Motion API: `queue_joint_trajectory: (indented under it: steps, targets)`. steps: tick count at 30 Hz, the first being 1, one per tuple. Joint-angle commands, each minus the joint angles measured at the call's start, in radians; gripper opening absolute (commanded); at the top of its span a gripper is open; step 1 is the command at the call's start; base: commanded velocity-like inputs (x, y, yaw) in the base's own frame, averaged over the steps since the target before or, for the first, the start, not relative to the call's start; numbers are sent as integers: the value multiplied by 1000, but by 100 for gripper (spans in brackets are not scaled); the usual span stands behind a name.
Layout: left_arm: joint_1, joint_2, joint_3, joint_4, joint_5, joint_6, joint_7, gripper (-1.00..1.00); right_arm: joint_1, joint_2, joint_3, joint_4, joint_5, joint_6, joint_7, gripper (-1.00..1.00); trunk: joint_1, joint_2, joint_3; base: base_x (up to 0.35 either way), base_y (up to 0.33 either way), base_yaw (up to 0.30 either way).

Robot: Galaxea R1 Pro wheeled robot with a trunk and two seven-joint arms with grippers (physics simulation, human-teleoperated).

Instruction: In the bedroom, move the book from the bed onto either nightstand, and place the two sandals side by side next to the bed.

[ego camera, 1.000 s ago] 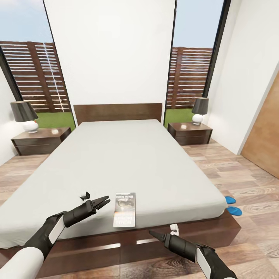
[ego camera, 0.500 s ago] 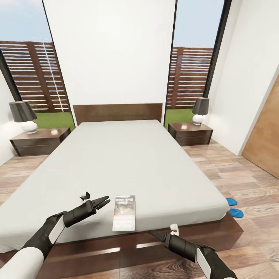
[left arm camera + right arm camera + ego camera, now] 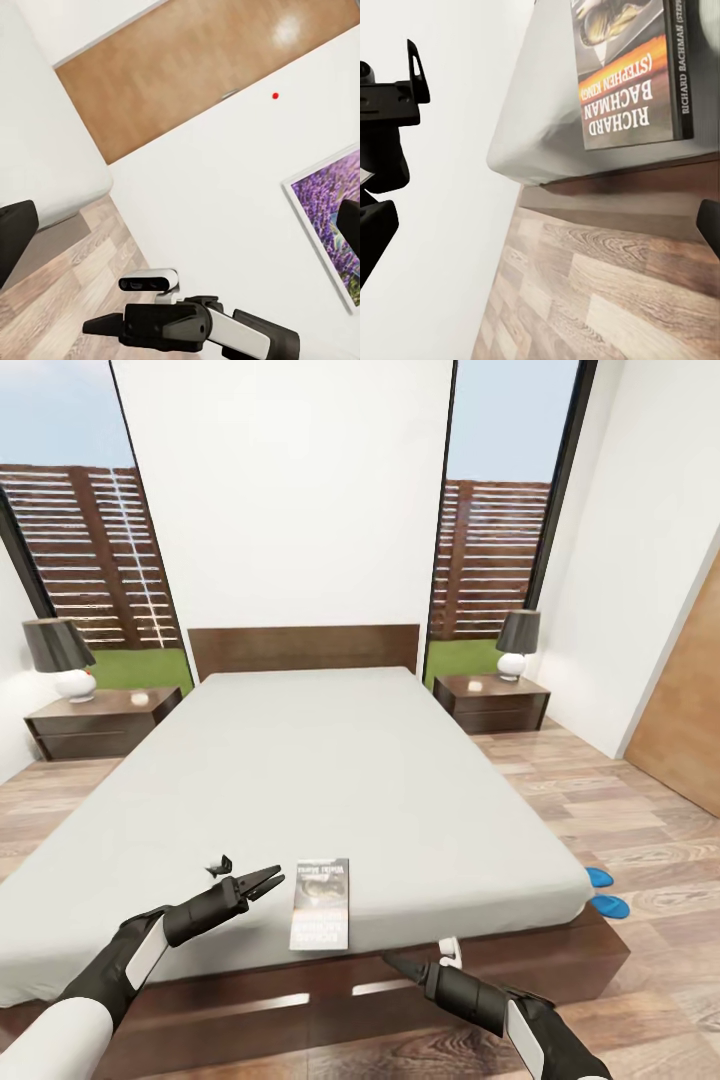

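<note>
Nothing of the task looks done yet. The book [image 3: 321, 904] lies flat on the pale mattress of the bed [image 3: 330, 780], close to its foot edge and well apart from both nightstands. In the right wrist view its cover [image 3: 631, 71] reads Richard Bachman, with an orange band, and it sits right at the mattress edge above the dark frame. The left pincer [image 3: 262, 880] hovers just beside the book, over the mattress, its fingers wide apart, holding nothing. The right pincer [image 3: 398, 964] hangs lower, in front of the bed frame, also empty; how far its fingers stand apart I cannot tell.

So the book has to be picked up and carried to the left nightstand [image 3: 100, 722] or the right nightstand [image 3: 492, 704]; each tabletop carries a lamp.

The two blue sandals [image 3: 602, 893] lie on the wood floor by the bed's near right corner, near each other. The mattress corner cuts them off, so their facing and whether they sit properly side by side is hard to judge.
</note>
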Motion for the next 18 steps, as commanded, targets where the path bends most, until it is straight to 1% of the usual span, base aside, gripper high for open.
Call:
queue_joint_trajectory:
  steps: [1, 18]
  targets:
    - [-1, 0, 0, 0, 2, 11, -2, 100, -1, 1, -6, 0, 1, 10, 4, 100, 4, -8, -4, 0, 0, 0]
    - [-1, 0, 0, 0, 2, 11, -2, 100, -1, 1, -5, 0, 1, 10, 3, 100, 69, -127, -57, 0, 0, 0]
